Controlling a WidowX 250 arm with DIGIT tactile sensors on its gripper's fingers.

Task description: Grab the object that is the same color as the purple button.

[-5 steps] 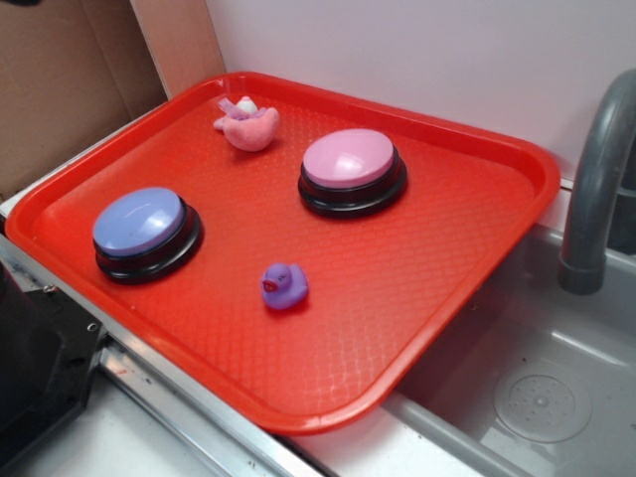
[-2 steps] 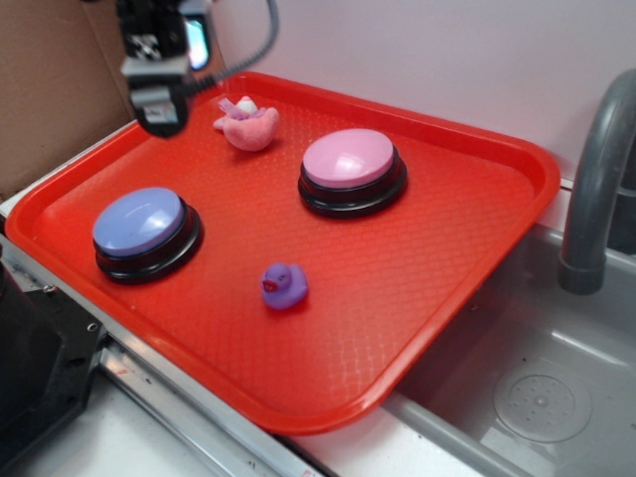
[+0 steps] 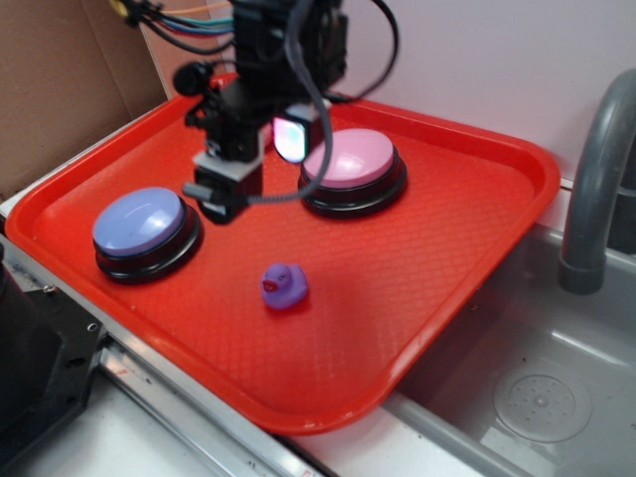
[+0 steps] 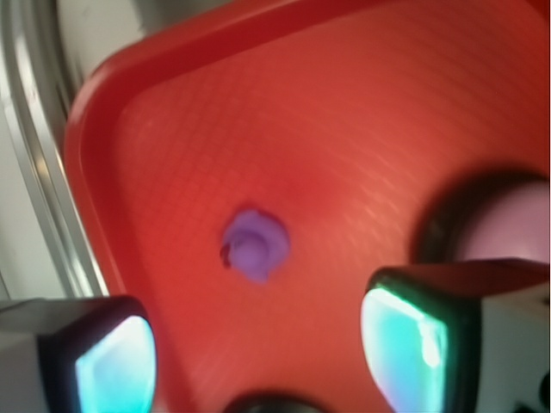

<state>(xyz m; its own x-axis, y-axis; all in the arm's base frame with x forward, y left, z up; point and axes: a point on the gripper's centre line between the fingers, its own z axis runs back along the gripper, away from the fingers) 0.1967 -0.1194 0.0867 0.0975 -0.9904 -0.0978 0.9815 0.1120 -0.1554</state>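
Observation:
A tiny purple duck [image 3: 284, 286] with a reddish beak sits on the red tray [image 3: 467, 298], to the right of and nearer than the purple button [image 3: 139, 221]. My gripper [image 3: 255, 169] hangs open above the tray between the purple button and the pink button [image 3: 350, 159], behind the duck and apart from it. In the wrist view the duck [image 4: 256, 245] lies blurred ahead of the open gripper [image 4: 258, 353], with nothing between the lit fingertips [image 4: 116, 366].
The pink button [image 4: 508, 228] shows at the right of the wrist view. A grey faucet [image 3: 596, 189] and sink basin [image 3: 537, 397] lie right of the tray. Cardboard [image 3: 60, 89] stands at the back left. The tray's raised rim [image 4: 90, 112] runs near the metal counter edge.
The arm has swung in from the upper left to the tray's middle, now over the gap between the two buttons. It now covers the pink plush toy. The duck and buttons have not moved.

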